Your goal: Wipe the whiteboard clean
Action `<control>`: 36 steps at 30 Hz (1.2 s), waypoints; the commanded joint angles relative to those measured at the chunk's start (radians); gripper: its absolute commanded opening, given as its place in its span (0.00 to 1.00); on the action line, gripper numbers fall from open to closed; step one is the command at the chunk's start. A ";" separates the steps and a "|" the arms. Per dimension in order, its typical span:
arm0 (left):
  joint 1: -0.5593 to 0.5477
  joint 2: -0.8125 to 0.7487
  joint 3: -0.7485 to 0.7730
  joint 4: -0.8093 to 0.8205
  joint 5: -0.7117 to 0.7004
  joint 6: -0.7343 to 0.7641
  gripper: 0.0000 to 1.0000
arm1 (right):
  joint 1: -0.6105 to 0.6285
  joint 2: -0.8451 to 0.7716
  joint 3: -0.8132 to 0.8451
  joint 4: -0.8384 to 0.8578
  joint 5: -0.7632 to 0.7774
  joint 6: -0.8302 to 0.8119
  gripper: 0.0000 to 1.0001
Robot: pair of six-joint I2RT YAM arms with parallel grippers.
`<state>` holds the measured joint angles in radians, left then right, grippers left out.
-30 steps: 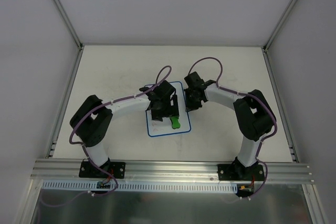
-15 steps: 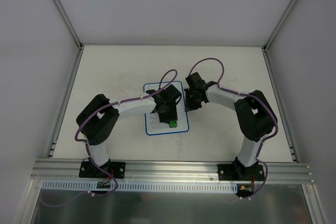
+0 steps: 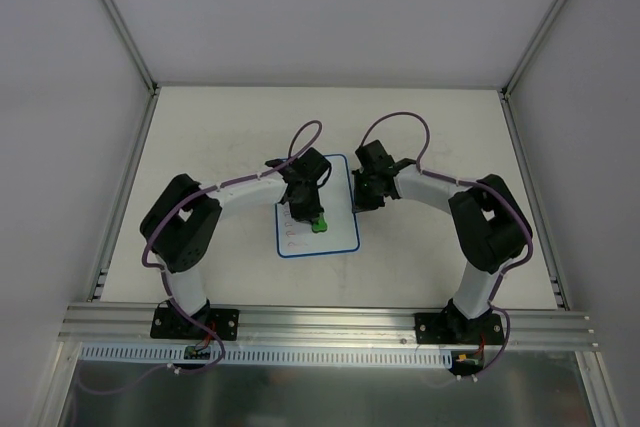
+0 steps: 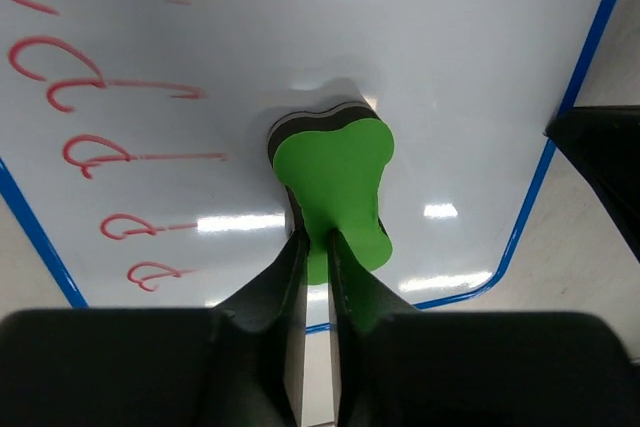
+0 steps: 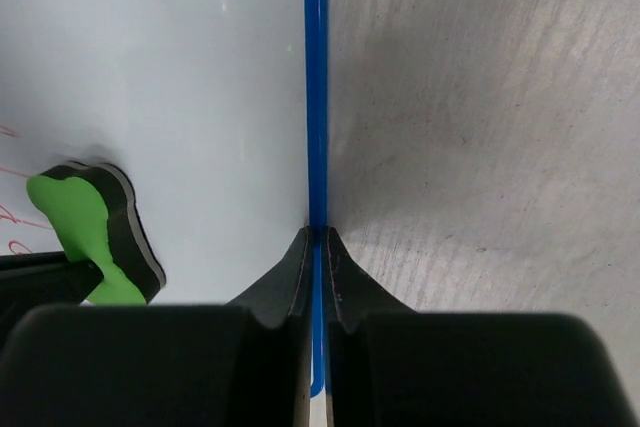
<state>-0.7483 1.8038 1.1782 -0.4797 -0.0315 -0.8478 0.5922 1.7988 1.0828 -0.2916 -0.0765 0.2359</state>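
Left jaws touch the green eraser (image 4: 335,182) on the whiteboard (image 3: 332,240); right jaws, clenched empty, meet its blue edge.

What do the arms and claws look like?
The left arm and right arm match: white links, bulky black joint housings, a thin purple cable looping along each. The left claw and right claw have tapered black fingers. No markings visible.

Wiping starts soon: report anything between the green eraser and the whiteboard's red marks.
Nothing visible: only bare whiteboard separates the eraser under the left gripper from the red marks. The right gripper pinches the opposite edge.
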 commanded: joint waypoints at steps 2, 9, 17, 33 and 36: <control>0.036 -0.030 -0.038 -0.077 -0.084 0.085 0.14 | 0.000 0.004 -0.041 -0.092 0.015 -0.007 0.01; 0.086 -0.124 -0.051 -0.083 -0.085 0.079 0.55 | 0.000 0.002 -0.041 -0.092 0.015 -0.012 0.01; 0.049 -0.072 0.040 -0.086 -0.126 0.004 0.73 | 0.000 -0.001 -0.038 -0.089 0.026 -0.020 0.01; -0.019 0.063 0.121 -0.114 -0.202 0.049 0.66 | -0.002 0.008 -0.055 -0.052 -0.019 -0.017 0.01; -0.028 0.077 0.129 -0.125 -0.217 0.049 0.63 | 0.000 0.008 -0.057 -0.052 -0.020 -0.015 0.01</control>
<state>-0.7631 1.8694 1.2671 -0.5694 -0.1959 -0.8173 0.5903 1.7924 1.0679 -0.2726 -0.0963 0.2348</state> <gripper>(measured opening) 0.638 0.040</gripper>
